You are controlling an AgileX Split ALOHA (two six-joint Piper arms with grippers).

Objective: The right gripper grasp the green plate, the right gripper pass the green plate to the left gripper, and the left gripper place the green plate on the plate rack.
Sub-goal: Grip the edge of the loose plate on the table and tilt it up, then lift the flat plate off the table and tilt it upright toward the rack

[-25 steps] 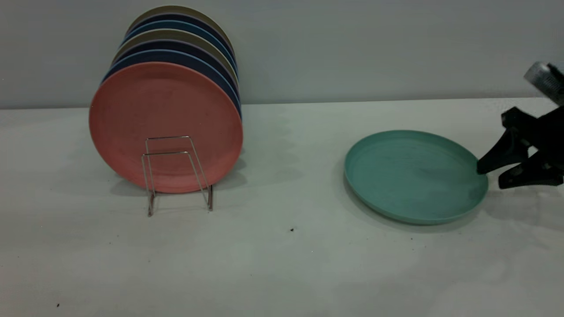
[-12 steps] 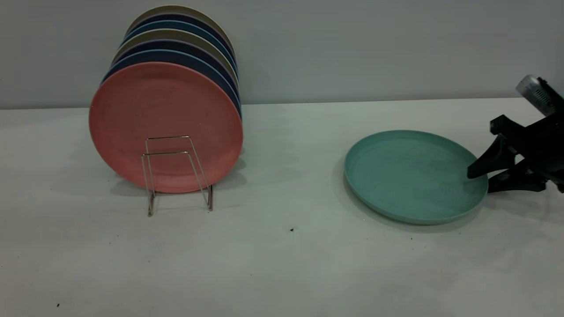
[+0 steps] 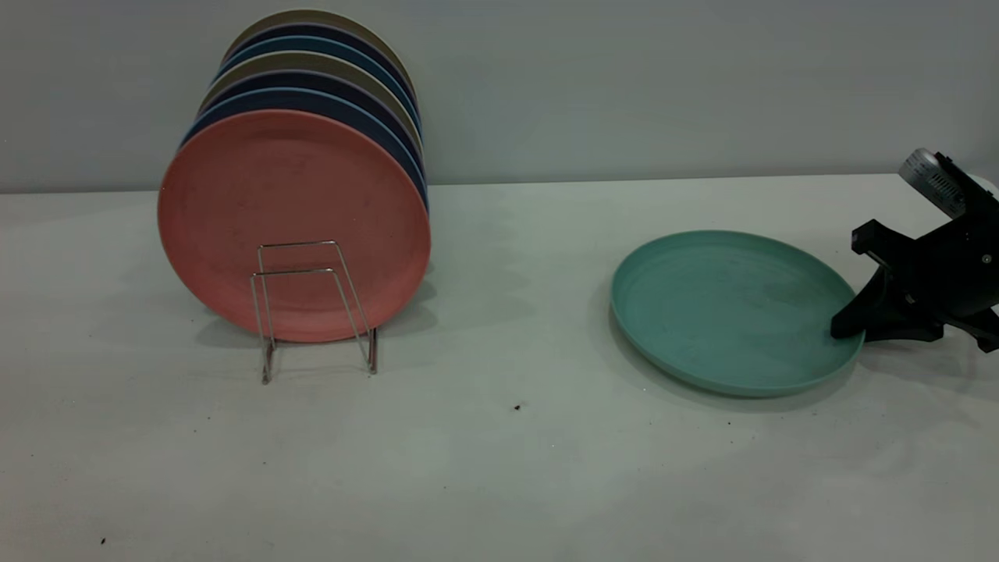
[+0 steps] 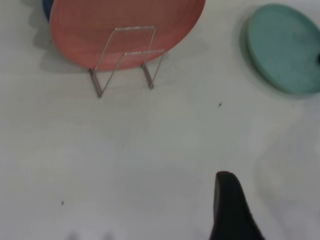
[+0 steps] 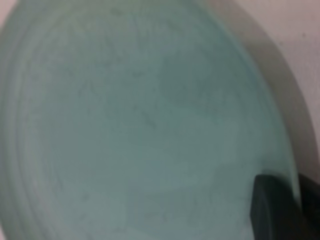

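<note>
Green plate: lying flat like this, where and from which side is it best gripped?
Probably at its low raised rim on the right edge, one finger over and one under, approached low from the right. The green plate lies flat on the table, and the right gripper already straddles that rim.

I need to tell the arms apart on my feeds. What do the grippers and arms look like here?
The right gripper has matte black, wedge-shaped fingers on a blocky black body, with a ribbed silver-grey cylinder above it. Of the left gripper, only one rounded black finger shows, in the left wrist view. No cables or markings are visible on either.
</note>
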